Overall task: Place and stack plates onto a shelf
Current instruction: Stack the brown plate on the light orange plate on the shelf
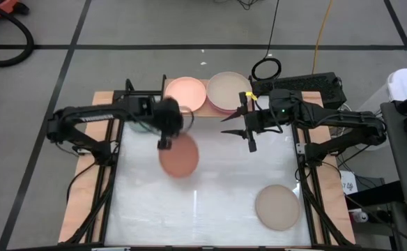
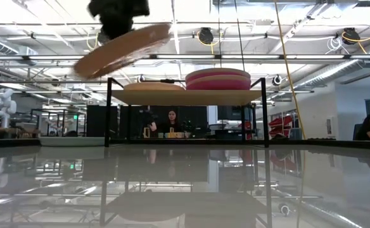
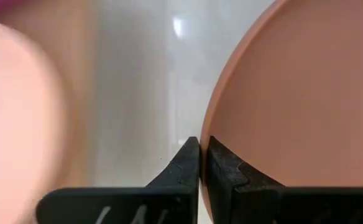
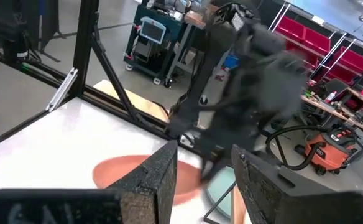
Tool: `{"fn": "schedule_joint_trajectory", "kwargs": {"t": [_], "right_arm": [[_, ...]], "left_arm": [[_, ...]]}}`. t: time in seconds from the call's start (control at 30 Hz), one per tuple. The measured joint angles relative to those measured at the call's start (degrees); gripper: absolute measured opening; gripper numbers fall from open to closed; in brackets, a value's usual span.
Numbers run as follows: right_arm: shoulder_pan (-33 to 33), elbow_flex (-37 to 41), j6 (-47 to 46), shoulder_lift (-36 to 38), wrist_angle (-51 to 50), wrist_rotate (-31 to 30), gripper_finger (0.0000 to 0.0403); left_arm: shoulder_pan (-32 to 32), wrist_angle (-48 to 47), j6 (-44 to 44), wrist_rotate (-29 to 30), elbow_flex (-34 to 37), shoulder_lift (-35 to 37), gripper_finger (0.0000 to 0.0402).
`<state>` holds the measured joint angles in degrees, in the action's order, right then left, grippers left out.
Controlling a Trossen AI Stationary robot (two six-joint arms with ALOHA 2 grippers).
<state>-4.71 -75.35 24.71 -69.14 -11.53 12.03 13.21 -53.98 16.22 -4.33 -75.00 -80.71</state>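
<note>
Leftmost, left gripper (image 1: 164,143) above the white desk (image 1: 217,202), pinched tight on the rim of a brown plate (image 1: 179,155), fingers (image 3: 184,171) closed on the edge in the left wrist view; plate lifted clear of the desk and tilted in the low view, just short of the shelf (image 2: 185,96). Further along, on the shelf's wooden top, a peach-pink plate (image 1: 185,93) beside a stack of plates (image 1: 228,92), beige on top with magenta below. Next, right gripper (image 1: 246,132) hanging near the shelf's right end, fingers spread apart, nothing held. Far right and toward the front, a lone beige plate (image 1: 277,207) flat on the desk, well apart from the rest.
</note>
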Motion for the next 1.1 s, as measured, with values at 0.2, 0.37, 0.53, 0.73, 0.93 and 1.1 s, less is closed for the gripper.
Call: {"fn": "schedule_joint_trajectory", "kwargs": {"t": [0.2, 0.37, 0.53, 0.73, 0.93, 1.1], "right_arm": [[0.0, 0.0, -0.2, 2.9, 0.6, 0.0, 0.0134], [0.5, 0.0, -0.3, 6.5, 0.7, 0.0, 0.0134], [0.4, 0.0, -1.6, 8.8, 0.7, 0.0, 0.0135], [0.4, 0.0, -4.5, 9.3, -0.1, 0.0, 0.0134], [0.4, 0.0, -4.5, 9.3, -2.5, 0.0, 0.0134], [0.4, 0.0, -4.5, 9.3, -4.1, 0.0, 0.0135]], "left_arm": [[7.9, -0.3, -1.2, -0.8, -11.2, 0.0, 0.0010], [16.4, -0.5, -2.8, -0.7, -18.8, -1.9, 0.0010], [24.0, -1.5, -5.9, -1.3, -26.2, -8.3, 0.0010], [32.0, -10.6, -9.5, -3.0, -34.8, -18.4, 0.0010], [36.7, -13.2, -11.7, -3.1, -36.1, -23.8, 0.0010], [37.0, -13.2, -9.2, -3.2, -36.1, -24.8, 0.0023]]}}
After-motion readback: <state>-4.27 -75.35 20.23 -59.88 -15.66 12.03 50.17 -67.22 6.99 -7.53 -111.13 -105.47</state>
